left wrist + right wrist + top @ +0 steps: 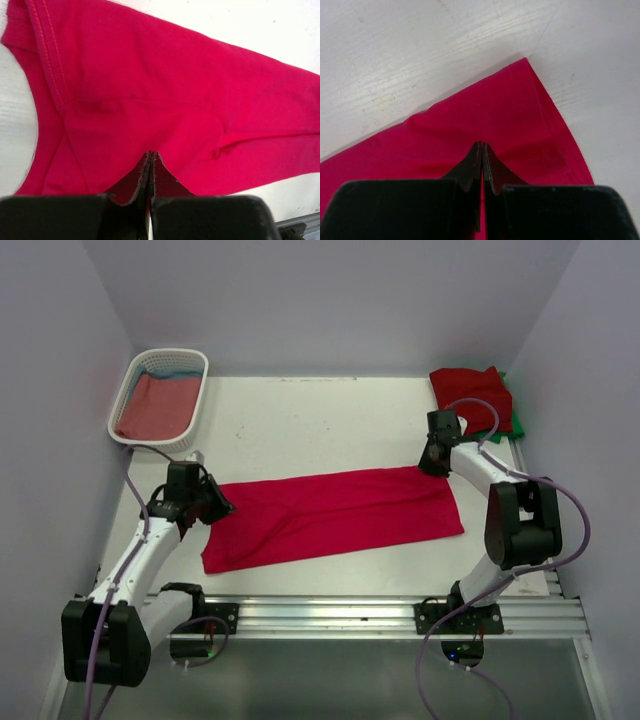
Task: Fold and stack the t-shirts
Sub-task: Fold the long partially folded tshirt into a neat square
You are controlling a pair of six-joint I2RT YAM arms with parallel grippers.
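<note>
Closed: left tool [151,155], right tool [482,145] at crimson t-shirt [330,515] ends, maybe pinching.

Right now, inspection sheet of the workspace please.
Surface: white table, faint scuffs.
Job's things: bright crimson cloth t-shirt folded into a long strip mid-table; folded dark red t-shirt on a green one, far right corner; dusty-red cloth and blue cloth in the white slatted plastic basket.
Clutter: that basket, far left corner; nothing else seen.
Grippers: left gripper shut at the strip's left end; right gripper shut at its far right corner; grip on cloth unclear.
Cables: purple cables along both arms.
Surroundings: pale walls on three sides; metal rail at near edge.
</note>
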